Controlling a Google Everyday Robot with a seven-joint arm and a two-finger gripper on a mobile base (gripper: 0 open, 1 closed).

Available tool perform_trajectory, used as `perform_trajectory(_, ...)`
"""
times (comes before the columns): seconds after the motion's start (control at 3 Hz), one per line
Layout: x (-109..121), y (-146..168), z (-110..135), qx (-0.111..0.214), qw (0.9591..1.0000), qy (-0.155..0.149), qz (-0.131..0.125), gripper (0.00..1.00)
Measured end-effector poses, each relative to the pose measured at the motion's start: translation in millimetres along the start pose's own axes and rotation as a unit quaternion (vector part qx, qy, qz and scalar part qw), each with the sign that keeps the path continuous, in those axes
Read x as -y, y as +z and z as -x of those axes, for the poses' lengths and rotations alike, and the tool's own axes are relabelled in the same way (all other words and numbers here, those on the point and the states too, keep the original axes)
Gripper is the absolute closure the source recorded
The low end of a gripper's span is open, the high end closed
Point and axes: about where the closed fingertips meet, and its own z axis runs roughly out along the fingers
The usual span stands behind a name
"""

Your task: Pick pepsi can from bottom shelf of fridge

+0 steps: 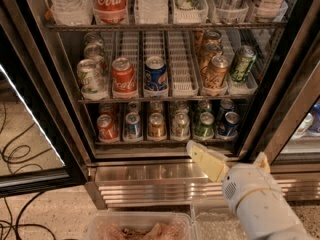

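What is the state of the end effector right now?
The end effector is open, holding nothing, outside the fridge, below the bottom shelf.

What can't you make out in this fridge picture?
Camera view:
- Bottom shelf: blue cans' logos too small to read; rear cans hidden by front ones.
- Top bottles: cut off by the upper edge.
- Gripper, low right before the fridge base, fingers apart: its arm cut off by the lower edge.

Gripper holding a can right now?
No, the gripper hangs empty outside the fridge, below the bottom shelf, fingers apart.
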Motion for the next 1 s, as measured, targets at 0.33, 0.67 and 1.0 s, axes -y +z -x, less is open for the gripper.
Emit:
perform_trajectory(0.33,21.9,-25.5,-23.9,0.022,0.9972,0.065,-0.029,0.00)
perform_trajectory(0.67,21.3,-25.2,-24.0,0.022,0.9973,0.064,-0.028,0.00)
perform_trajectory(1.0,27.2,-21.9,-25.6,0.053,0.9970,0.051,-0.021,0.00)
